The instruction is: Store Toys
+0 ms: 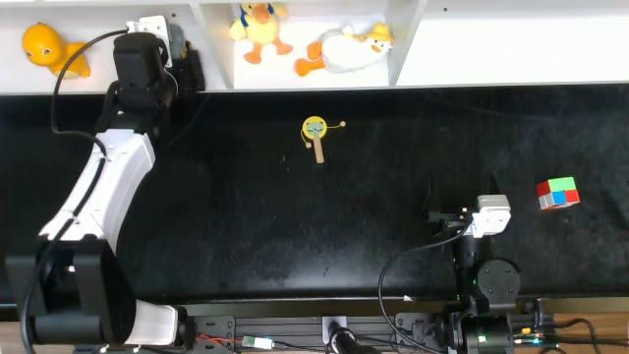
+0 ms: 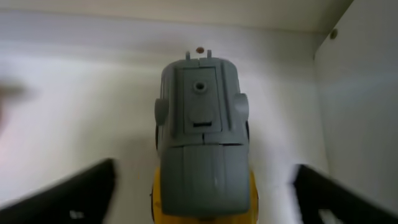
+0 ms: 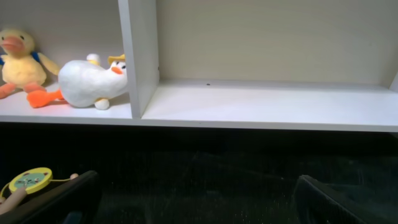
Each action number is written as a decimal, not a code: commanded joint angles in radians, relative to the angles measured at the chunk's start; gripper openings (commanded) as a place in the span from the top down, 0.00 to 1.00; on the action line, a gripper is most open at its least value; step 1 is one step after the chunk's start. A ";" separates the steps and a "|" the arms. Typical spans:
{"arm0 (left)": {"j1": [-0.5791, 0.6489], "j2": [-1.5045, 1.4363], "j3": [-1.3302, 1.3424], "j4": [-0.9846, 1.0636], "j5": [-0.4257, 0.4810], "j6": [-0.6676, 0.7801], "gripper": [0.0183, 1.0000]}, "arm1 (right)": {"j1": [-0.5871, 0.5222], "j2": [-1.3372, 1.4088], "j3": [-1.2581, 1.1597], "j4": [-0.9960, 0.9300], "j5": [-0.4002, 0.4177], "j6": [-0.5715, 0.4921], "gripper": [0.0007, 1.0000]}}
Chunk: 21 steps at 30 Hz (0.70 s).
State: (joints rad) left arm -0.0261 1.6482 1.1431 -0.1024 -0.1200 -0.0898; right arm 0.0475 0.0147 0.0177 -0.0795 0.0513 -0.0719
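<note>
- Left arm stretches to the shelf's [image 2: 74, 112] left bay; its end effector [image 2: 204, 167] is released, fingers spread either side of the toy standing there.
- Right arm is folded low over the counter [image 1: 246, 216], its end effector [image 3: 198, 179] spread and empty.

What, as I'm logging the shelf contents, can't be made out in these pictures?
Left wrist view: the grey and yellow toy has its lower part cut off by the edge.
Right wrist view: the hand drum toy has its handle cut off by the edge.
Same view: the yellow duck is cut off too.
Top view: the colour cube shows no lower faces.
</note>
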 commanded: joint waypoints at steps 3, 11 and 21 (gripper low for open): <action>0.032 -0.059 -0.025 -0.048 0.006 0.011 0.00 | 0.005 -0.010 -0.013 0.005 -0.007 0.000 0.01; 0.080 -0.410 -0.407 0.048 0.005 0.011 0.00 | 0.005 -0.010 -0.013 0.005 -0.007 0.000 0.00; 0.094 -0.964 -0.862 0.365 0.204 -0.066 0.00 | 0.005 -0.010 -0.013 0.005 -0.007 0.000 0.00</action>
State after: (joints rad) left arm 0.0719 0.8261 0.3710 0.1425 -0.0257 -0.1295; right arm 0.0475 0.0147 0.0177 -0.0799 0.0517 -0.0711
